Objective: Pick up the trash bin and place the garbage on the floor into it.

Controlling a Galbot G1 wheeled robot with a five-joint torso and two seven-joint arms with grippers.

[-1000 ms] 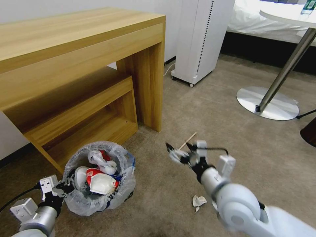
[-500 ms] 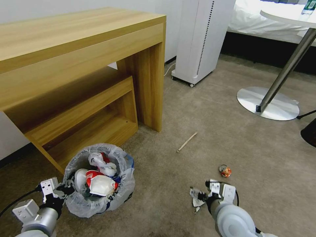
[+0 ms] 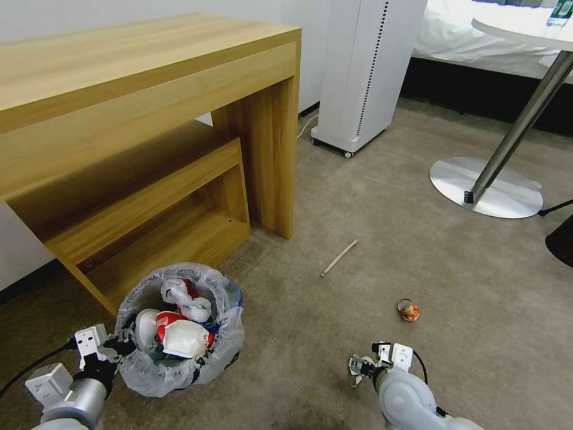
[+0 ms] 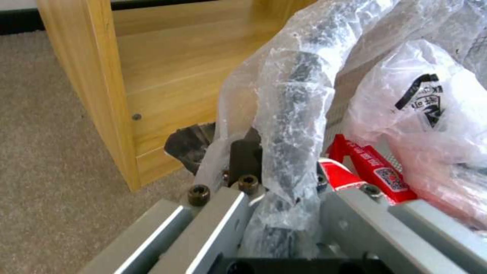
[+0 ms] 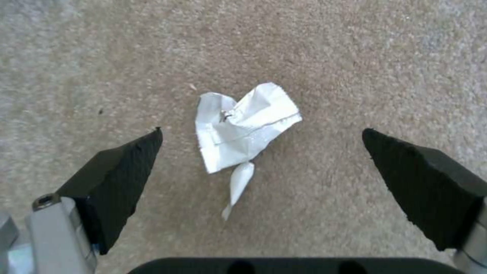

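My right gripper [image 5: 261, 133] gapes wide over crumpled white paper [image 5: 241, 127] mid-frame on the floor [image 5: 355, 57]; thin scrap may slip the pads. Left gripper [image 3: 119, 345] clamps the trash bin [image 3: 179, 328] rim, lower left.

My left arm reaches in from seven o'clock in the head view, wrist level, its end effector [image 3: 122, 344] clamped on a bagged rim. My right arm comes in from five o'clock, wrist bent steeply down, its end effector [image 3: 360, 368] pointing at the floor with both black pads [image 5: 121, 179] spread wide apart, gripping nothing.
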